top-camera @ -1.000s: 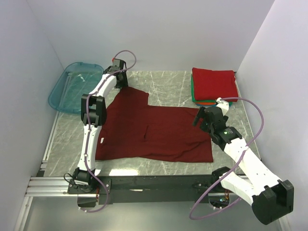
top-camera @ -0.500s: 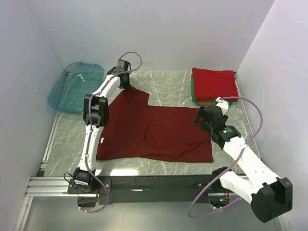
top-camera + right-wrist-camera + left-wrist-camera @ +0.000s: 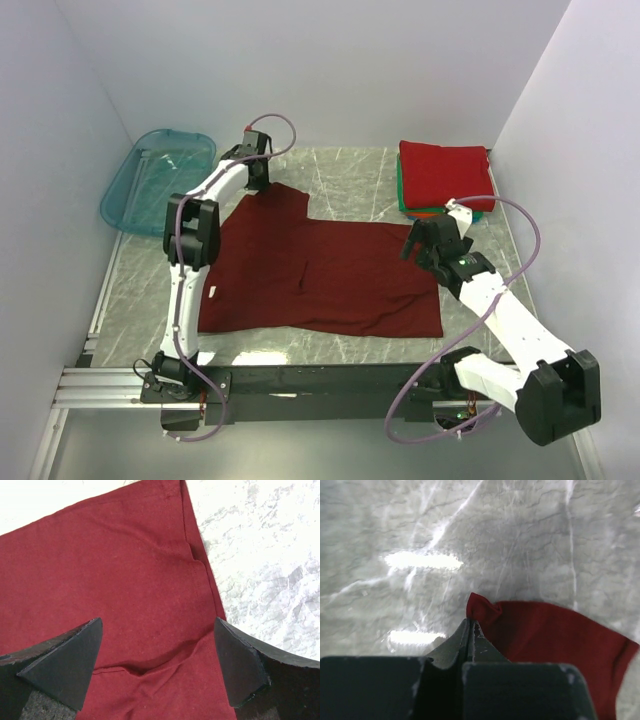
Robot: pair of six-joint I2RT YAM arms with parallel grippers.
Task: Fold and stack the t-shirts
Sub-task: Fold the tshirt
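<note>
A dark maroon t-shirt point(image 3: 330, 275) lies spread flat on the marble table point(image 3: 350, 180). My left gripper point(image 3: 256, 182) is at the shirt's far-left corner. In the left wrist view its jaws are shut point(image 3: 471, 622), with a puckered tip of the maroon t-shirt point(image 3: 483, 609) sticking out past them. My right gripper point(image 3: 416, 243) hovers open over the shirt's right edge. In the right wrist view point(image 3: 157, 655) the fingers point(image 3: 62, 660) straddle a creased hem of the shirt point(image 3: 150, 580). A folded stack point(image 3: 445, 172), bright red on top with green and orange below, sits at the far right.
A translucent teal plastic tub point(image 3: 160, 180) stands at the far left, on the table. White walls close in on three sides. Bare marble point(image 3: 495, 540) lies beyond the shirt's far edge.
My left gripper has moved slightly toward the near side, down onto the shirt's far-left corner. The right arm has shifted only a little.
</note>
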